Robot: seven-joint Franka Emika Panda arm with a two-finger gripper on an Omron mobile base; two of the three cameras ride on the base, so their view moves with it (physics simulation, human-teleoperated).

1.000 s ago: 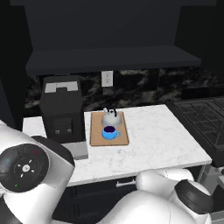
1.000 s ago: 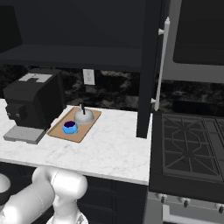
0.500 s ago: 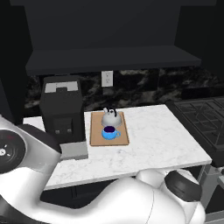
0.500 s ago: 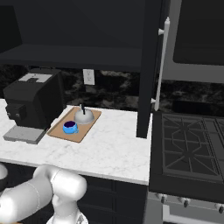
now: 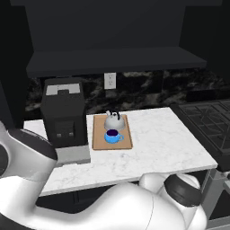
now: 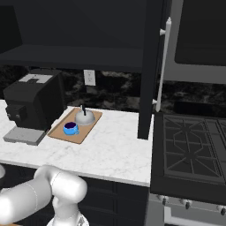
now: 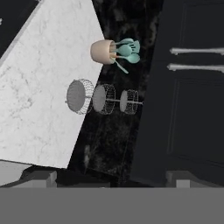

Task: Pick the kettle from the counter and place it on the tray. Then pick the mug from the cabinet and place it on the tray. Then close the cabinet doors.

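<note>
The silver kettle and the blue mug both sit on the wooden tray, on the white marble counter. Above them the dark cabinet is open, and its shelf is bare. Its right door stands swung out, edge-on, with a silver bar handle. In the hand view my gripper is open with nothing between the fingertips. It faces another stretch of counter, away from the tray.
A black coffee machine stands left of the tray, and a stove lies to the right. The hand view holds a utensil pot, a wire tiered basket and shut dark doors with two bar handles.
My arm has swung in front of the base cameras, and its joints have shifted across the lower part of both views. Kettle, mug and tray have stayed put.
</note>
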